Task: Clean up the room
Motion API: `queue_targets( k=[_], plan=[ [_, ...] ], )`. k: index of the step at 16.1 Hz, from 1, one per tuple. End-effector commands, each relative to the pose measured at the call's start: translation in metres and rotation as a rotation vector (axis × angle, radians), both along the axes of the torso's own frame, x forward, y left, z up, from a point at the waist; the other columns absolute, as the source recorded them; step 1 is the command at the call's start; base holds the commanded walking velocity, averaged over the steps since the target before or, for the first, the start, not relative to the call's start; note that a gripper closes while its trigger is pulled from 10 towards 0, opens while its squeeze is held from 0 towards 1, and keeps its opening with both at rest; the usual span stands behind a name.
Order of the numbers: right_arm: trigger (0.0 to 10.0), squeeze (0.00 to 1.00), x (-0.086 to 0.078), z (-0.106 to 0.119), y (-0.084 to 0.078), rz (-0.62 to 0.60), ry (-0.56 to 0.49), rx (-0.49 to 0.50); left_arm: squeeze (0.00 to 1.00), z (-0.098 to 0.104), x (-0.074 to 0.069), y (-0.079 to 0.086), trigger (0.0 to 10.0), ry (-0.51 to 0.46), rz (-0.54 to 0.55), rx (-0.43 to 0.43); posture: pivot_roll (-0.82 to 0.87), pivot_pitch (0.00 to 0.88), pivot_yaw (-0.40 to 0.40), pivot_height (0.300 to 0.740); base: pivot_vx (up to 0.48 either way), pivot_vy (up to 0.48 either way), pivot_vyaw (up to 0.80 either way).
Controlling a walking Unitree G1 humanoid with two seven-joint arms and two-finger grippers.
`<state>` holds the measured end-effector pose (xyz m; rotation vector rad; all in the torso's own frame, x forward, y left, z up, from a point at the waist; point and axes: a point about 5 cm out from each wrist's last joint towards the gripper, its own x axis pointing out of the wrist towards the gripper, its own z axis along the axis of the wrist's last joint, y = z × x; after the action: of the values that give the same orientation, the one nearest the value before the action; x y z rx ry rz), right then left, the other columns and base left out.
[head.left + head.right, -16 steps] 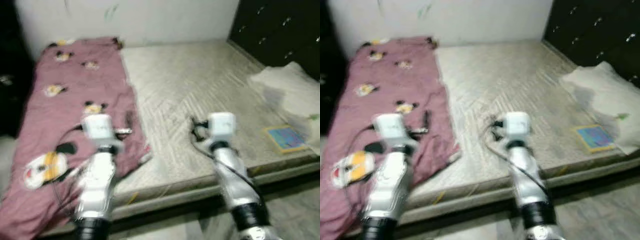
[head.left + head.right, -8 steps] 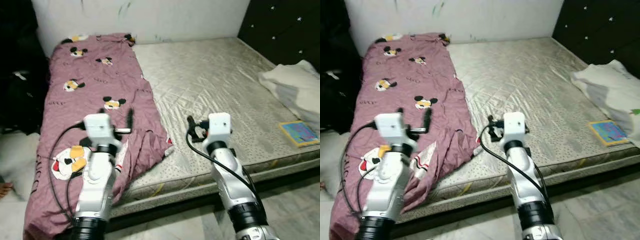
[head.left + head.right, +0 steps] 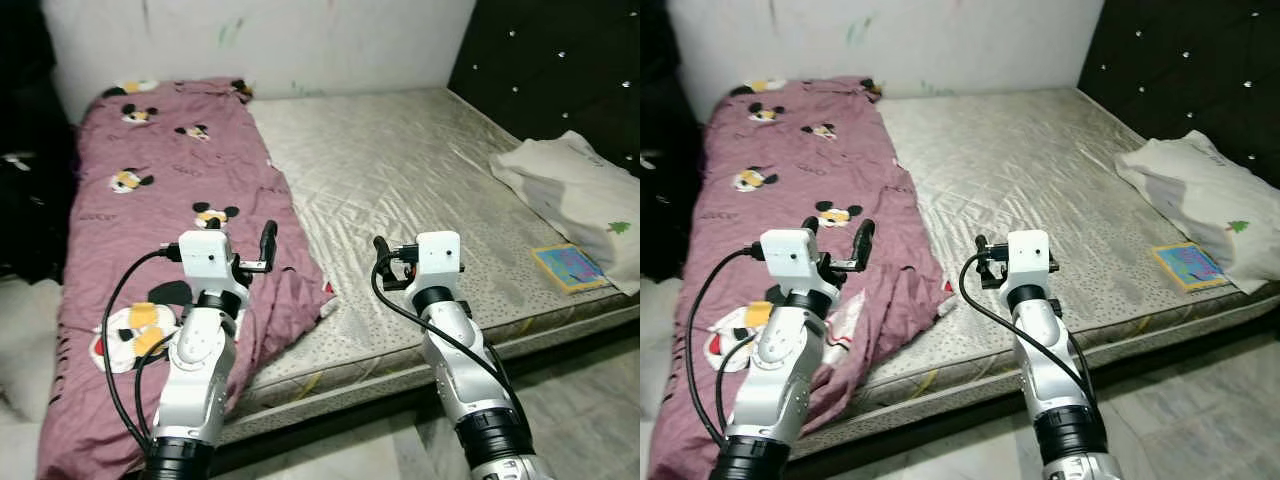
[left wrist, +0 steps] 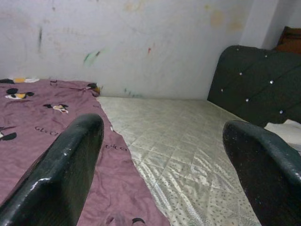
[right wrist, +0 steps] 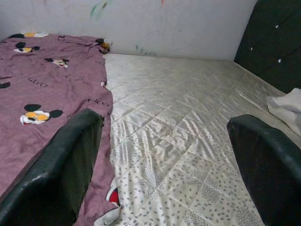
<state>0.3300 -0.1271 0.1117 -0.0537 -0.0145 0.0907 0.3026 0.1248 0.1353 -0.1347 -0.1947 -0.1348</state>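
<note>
A bare mattress lies on the bed, running back to a white wall and a dark headboard along its right edge. A purple sheet with cartoon mice covers the mattress's left edge from the far left corner to the near one, where it bunches and hangs over the side. A white pillow lies at the right edge against the headboard, and a small blue book lies just beside it at the near right corner.

The left end effector hovers over the sheet near the near edge, its fingers wide apart and empty. The right end effector hovers over bare mattress near the near edge, just beside the sheet's border, its fingers also wide apart and empty.
</note>
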Motion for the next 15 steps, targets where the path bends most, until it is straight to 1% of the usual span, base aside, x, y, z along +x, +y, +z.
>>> queue_targets(
  k=[1,8,12,14,15],
  plan=[
    [10.0,0.00,0.0015,0.0030,-0.0031,-0.012,-0.011,0.002,0.00,0.0032,0.0000,-0.0012,10.0,-0.015,-0.008,-0.001,-0.08,0.036,-0.029,0.740,0.307,0.000,0.00],
    [10.0,0.00,0.0022,0.0036,-0.0039,-0.018,-0.011,0.005,0.00,0.0023,0.0001,-0.0014,10.0,-0.009,0.001,-0.010,-0.09,0.042,-0.028,0.740,0.304,0.000,0.00],
    [10.0,0.00,0.0027,0.0039,-0.0042,-0.018,-0.011,0.010,0.00,0.0005,0.0026,-0.0048,10.0,0.020,0.035,-0.012,-0.09,0.046,-0.030,0.740,0.000,0.000,0.00],
    [10.0,0.00,0.0026,0.0043,-0.0044,-0.016,-0.015,0.018,0.00,-0.0011,0.0033,-0.0037,10.0,0.031,0.045,-0.025,-0.09,0.046,-0.030,0.740,0.000,0.000,0.00],
    [10.0,0.00,0.0023,0.0054,-0.0032,-0.004,-0.025,-0.010,0.00,-0.0007,0.0034,-0.0037,10.0,0.028,0.043,-0.022,-0.09,0.046,-0.030,0.740,0.000,0.285,0.00]
  ],
)
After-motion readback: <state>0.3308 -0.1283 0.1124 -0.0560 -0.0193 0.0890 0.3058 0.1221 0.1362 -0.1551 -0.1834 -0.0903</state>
